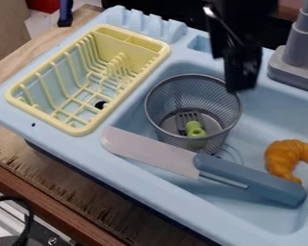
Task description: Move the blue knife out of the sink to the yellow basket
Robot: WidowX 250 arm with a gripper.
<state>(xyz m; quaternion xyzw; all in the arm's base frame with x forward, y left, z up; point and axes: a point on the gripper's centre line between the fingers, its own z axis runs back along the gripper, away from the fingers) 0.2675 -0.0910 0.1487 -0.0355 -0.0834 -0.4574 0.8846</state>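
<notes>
Camera view: blue knife (153,152) lies ungrasped with its handle in the sink's (263,113) basin; I judge approach in hand, cannot determine my gripper's (241,88) opening, and should next align above the handle (250,177).

Worktop (28,55), pale wood grain, running diagonally from top left to bottom; lower-left edge ragged, splintered. Alongside, lower left: reddish-brown wooden strip (21,194). Bottom left corner: black cable (29,218), looped over grey-and-black surface. Upper left: plain beige panel (6,29); red patch (44,5); dark-blue upright (65,12). Top centre: black backdrop (176,9). Light: soft, diffuse.
</notes>
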